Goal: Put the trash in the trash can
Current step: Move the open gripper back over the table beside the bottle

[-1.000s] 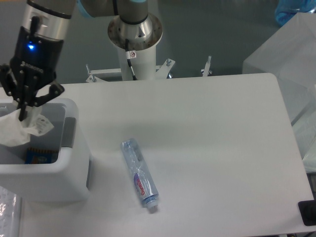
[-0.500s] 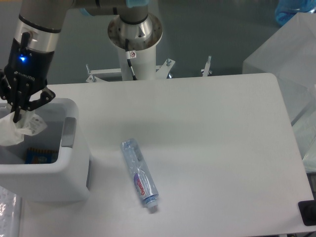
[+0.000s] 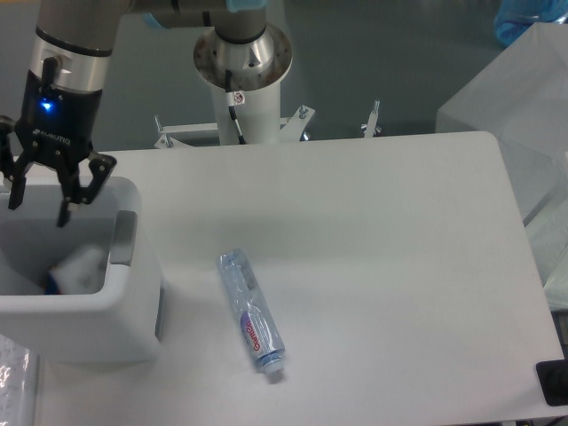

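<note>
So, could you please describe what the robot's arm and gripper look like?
The arm is grey metal with light-blue joint caps. The gripper has a black body with a lit blue light and white lettering, ending in two black fingers. The base is a silver-ringed white column with a cable.

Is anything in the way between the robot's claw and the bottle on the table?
Nothing visible. The gripper hangs open over the bin, and the bottle lies alone on the bare table. Only the bin's wall sits between them, below the gripper.
</note>
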